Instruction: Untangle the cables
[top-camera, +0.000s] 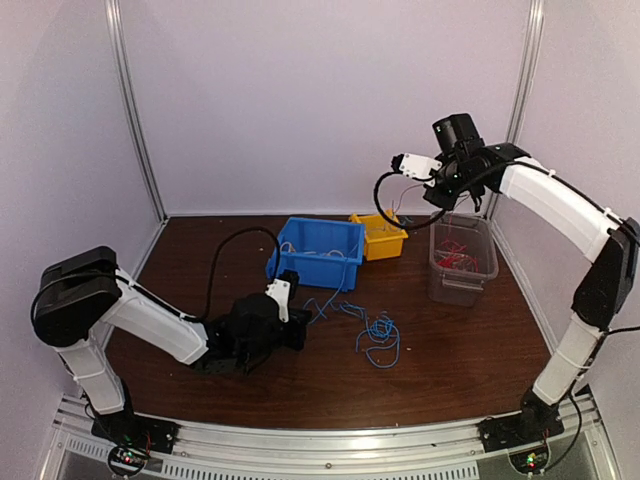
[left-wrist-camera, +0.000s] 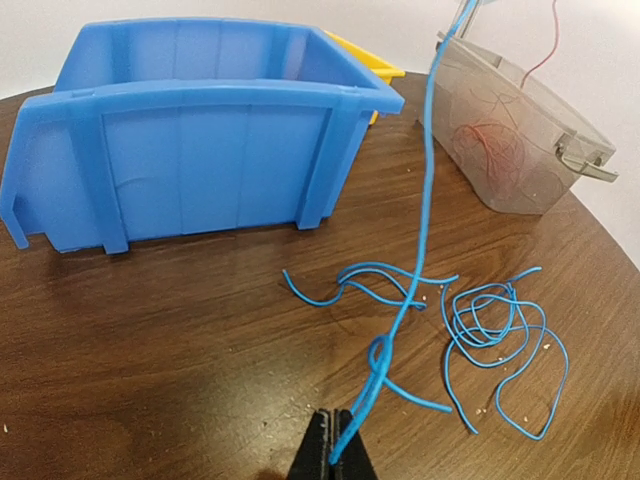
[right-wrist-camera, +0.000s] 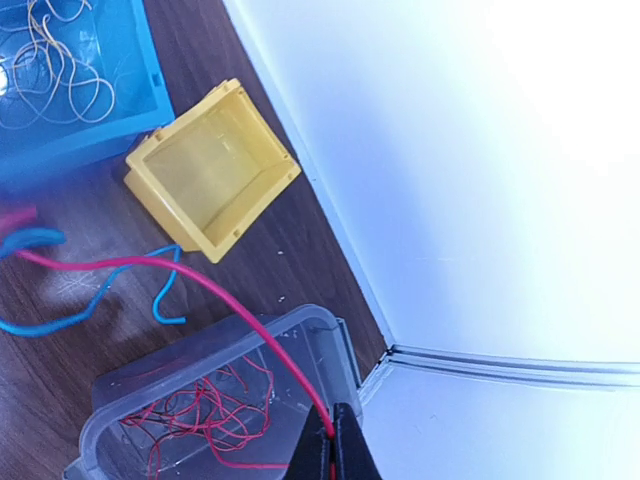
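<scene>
Dark wood bench (top-camera: 450, 370), pale walls behind. Low near the bench's middle, the left gripper (left-wrist-camera: 333, 455) is pinched closed on a blue strand (left-wrist-camera: 424, 200) that runs taut upward from it. Loose blue loops (left-wrist-camera: 500, 335) lie just beyond, near the blue bin (left-wrist-camera: 200, 160). The right gripper (right-wrist-camera: 335, 445), high over the clear tub (right-wrist-camera: 338, 345) toward the far right corner, is clamped on a red strand (right-wrist-camera: 200, 272) that seems to meet the blue one in mid-air. These cables (top-camera: 378, 330) look light, limp and slick. Hold close to the crossing, since a hard pull would likely tighten any knot.
</scene>
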